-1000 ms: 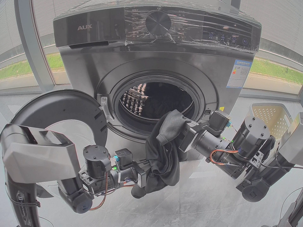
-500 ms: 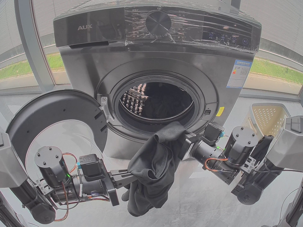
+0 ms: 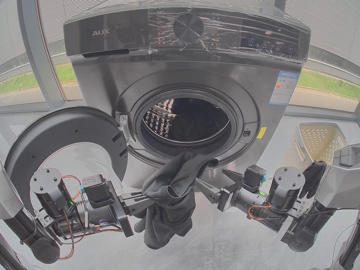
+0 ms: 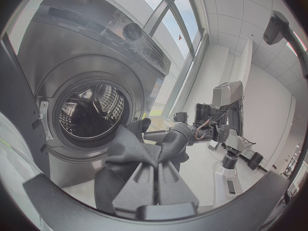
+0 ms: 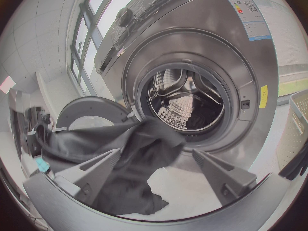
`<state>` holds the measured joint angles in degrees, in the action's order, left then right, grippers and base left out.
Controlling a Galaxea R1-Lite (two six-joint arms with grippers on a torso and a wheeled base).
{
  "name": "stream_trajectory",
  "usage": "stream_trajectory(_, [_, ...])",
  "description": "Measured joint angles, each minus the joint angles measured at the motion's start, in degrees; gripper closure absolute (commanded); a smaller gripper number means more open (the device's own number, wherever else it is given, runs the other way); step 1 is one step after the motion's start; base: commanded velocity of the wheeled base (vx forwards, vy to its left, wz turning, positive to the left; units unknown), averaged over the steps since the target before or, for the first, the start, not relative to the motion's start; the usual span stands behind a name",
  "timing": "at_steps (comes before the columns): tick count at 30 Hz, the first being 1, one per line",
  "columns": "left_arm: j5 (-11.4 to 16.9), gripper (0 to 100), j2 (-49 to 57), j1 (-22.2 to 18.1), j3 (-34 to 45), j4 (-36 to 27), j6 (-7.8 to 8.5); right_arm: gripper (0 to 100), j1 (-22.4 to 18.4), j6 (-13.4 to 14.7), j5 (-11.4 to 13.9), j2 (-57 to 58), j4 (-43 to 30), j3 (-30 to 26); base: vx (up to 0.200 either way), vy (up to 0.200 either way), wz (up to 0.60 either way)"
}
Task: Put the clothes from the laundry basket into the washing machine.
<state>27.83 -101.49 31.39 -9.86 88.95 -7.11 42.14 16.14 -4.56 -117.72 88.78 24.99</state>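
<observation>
Washing machine (image 3: 187, 75) stands on the floor. Its door (image 3: 63, 139) is swung open toward the robot's left. Laundry basket (image 3: 318, 143) sits on the floor at the machine's right. Dark garment (image 3: 168, 192) hangs in the air just below the drum opening. Left pincer (image 3: 148, 202) is clamped on the garment's side. Right pincer (image 3: 210, 177) is spread apart just beside the garment's upper fold; contact cannot be told.

The floor (image 3: 232, 237) is looking like glossy grey tile with pale veining. The washing machine (image 3: 180, 75) is sitting on it up at 12 o'clock, with its round door (image 3: 71, 132) hanging open toward 9 o'clock. The laundry basket (image 3: 318, 139), pale and perforated, is standing on the tiles around 3 o'clock, just beside the machine.
</observation>
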Motion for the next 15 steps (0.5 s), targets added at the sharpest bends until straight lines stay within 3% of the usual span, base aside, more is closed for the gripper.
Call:
stream_trajectory(9, [-0.7,100,0.7,-3.7,0.2,0.0,-0.88,0,-0.9,-6.1,3.0,5.4,-0.1,-14.4,0.0,0.0,0.0])
stream_trajectory(15, [-4.3,100,0.7,-4.6,0.1,0.0,-1.37,0,-3.4,-8.7,3.2,5.2,0.0,-16.4,0.0,0.0,0.0])
